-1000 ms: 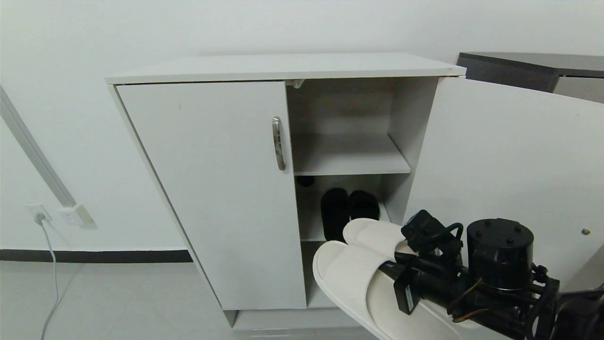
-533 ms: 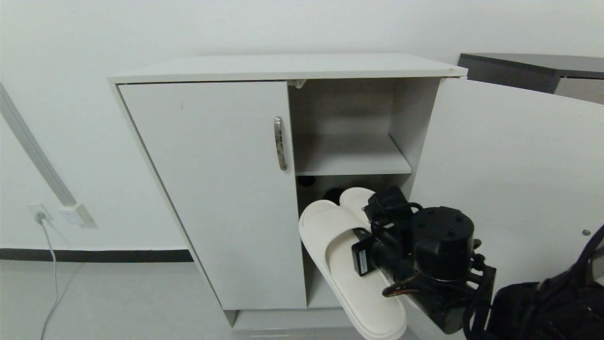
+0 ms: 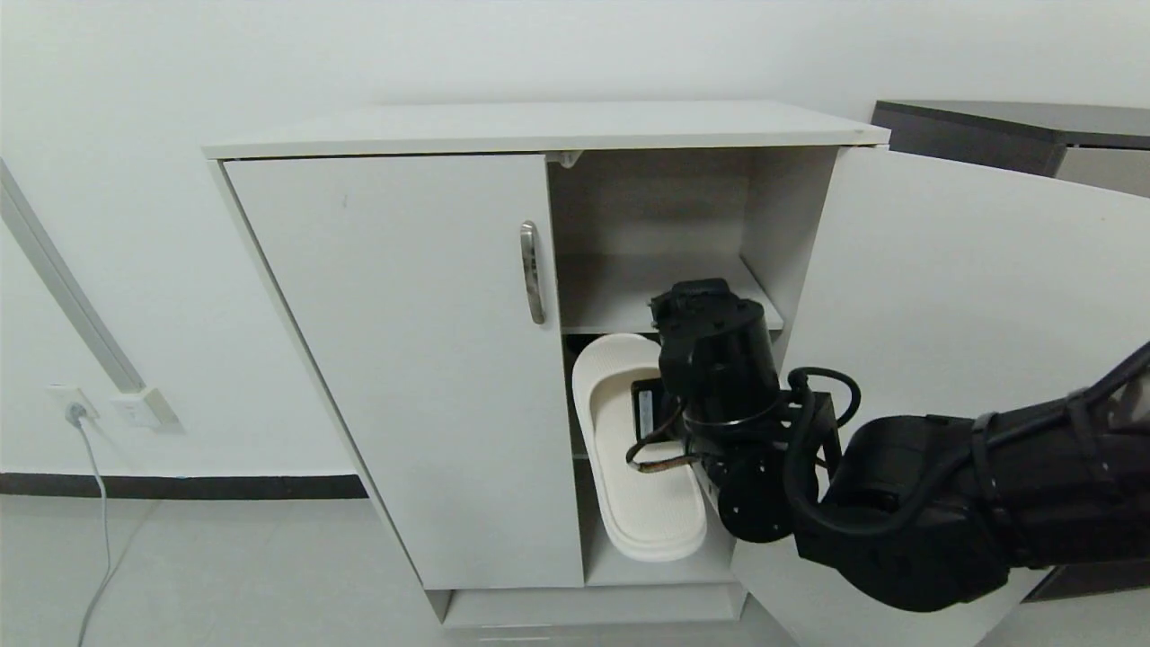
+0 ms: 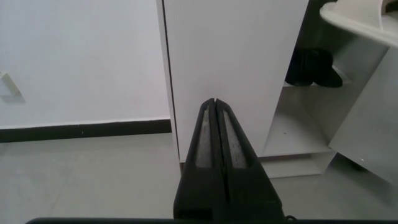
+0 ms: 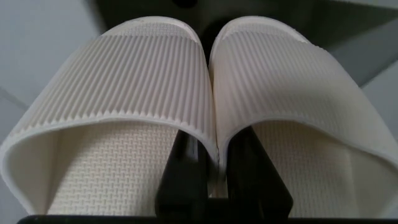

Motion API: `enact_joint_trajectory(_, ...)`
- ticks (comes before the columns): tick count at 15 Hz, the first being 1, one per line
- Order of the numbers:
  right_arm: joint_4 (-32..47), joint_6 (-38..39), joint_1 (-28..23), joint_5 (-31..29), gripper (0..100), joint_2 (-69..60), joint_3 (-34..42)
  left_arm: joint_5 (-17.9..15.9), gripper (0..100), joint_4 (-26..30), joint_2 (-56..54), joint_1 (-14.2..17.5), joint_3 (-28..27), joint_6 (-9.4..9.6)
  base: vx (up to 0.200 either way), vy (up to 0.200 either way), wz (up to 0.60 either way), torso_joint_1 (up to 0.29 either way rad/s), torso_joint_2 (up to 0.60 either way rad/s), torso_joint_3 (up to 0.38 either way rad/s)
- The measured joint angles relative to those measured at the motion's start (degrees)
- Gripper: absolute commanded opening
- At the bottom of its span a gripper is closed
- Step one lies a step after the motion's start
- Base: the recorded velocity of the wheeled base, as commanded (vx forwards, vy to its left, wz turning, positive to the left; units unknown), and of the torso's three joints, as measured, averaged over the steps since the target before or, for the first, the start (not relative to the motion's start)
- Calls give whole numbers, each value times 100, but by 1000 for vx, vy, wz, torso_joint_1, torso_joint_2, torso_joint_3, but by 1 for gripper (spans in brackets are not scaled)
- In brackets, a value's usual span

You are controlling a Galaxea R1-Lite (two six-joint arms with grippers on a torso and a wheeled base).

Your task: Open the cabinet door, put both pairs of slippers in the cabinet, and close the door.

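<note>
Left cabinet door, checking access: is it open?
No, the left cabinet door sits flush and shut; the right door stands open.

Right arm: matte black, rounded shells.
Wrist motor: black cylinder.
Cables: black loops, thin brown wires.
Left claw: black, grey inset pads.
</note>
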Motion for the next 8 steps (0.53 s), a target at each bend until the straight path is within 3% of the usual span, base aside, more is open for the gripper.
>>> enact_joint_trajectory(2,438,-20,-50,-93,0,22,-446,0,0,-2,0,0,0,0,0,0,0,0,0,0)
enact_joint_trajectory(8,550,-167,-277,-101,0,240,-817,10,0,-5,0,0,0,-4,0,0,0,0,0,0)
